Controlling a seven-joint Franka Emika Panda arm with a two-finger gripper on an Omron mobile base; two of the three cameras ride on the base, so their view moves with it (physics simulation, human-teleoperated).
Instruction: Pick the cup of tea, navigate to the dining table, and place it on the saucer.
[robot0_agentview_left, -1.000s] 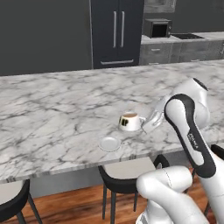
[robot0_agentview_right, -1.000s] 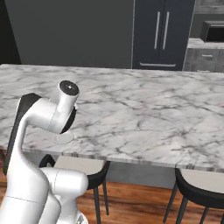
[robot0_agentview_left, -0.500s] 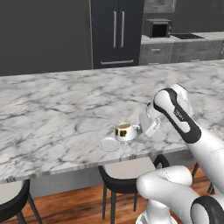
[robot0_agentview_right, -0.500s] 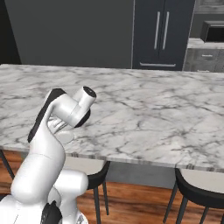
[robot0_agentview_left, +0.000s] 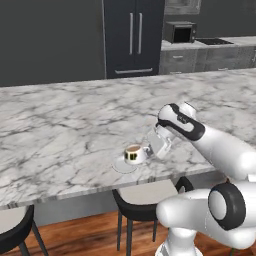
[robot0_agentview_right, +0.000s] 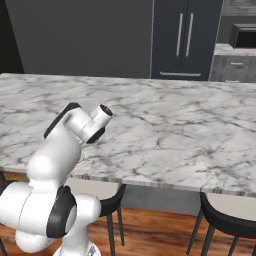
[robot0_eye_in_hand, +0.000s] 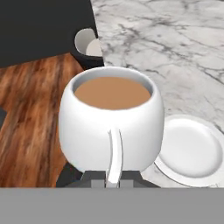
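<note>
The cup of tea (robot0_agentview_left: 134, 153) (robot0_eye_in_hand: 111, 124) is a small white cup with brown tea, and my gripper (robot0_agentview_left: 149, 149) (robot0_eye_in_hand: 113, 180) is shut on its thin handle. It hangs upright just above the dining table (robot0_agentview_left: 60, 125) (robot0_agentview_right: 175, 130) (robot0_eye_in_hand: 175, 48), near the front edge. The small white saucer (robot0_agentview_left: 122, 165) (robot0_eye_in_hand: 189, 150) lies on the marble just beside and partly under the cup. In the hand view the saucer sits to the right of the cup, mostly uncovered. My own arm hides the cup in the right base view.
Dark stools (robot0_agentview_left: 145, 195) (robot0_agentview_right: 227, 215) (robot0_eye_in_hand: 85, 46) stand under the table's near edge over a wood floor. A dark fridge (robot0_agentview_left: 132, 37) (robot0_agentview_right: 185, 37) and a counter with a microwave (robot0_agentview_left: 180, 31) stand behind the table.
The arm has swung left and down, carrying the cup from above the table to just over the saucer's right edge. The saucer has stayed in place.
</note>
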